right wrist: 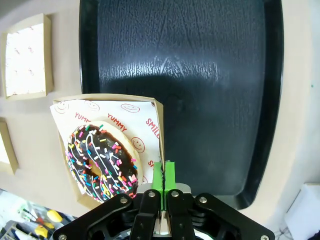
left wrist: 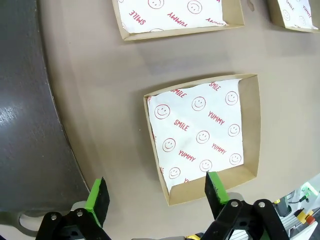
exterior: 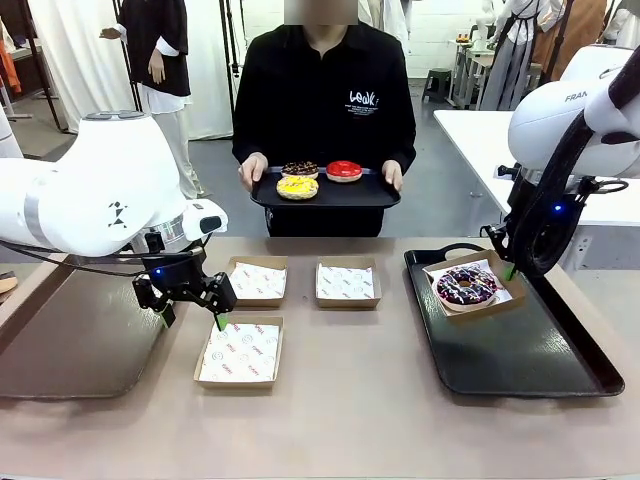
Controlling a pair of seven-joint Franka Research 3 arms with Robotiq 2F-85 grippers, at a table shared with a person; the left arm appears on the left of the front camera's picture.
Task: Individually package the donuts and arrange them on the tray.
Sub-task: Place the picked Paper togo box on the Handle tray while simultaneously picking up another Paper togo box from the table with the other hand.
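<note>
Right tool: pads together, apparently pinching the wall of the filled box, which holds the sprinkled donut at the far end of the black tray. Left tool: pads apart, hovering over the edge of the nearest empty box. Two more empty boxes lie on the counter. The yellow donut, red donut and chocolate donut remain on the person's tray. Assessment: one of four packaged; three outstanding.

light: bright, even | glare: sheen on black tray | focus: sharp | edges: wide-angle bend
</note>
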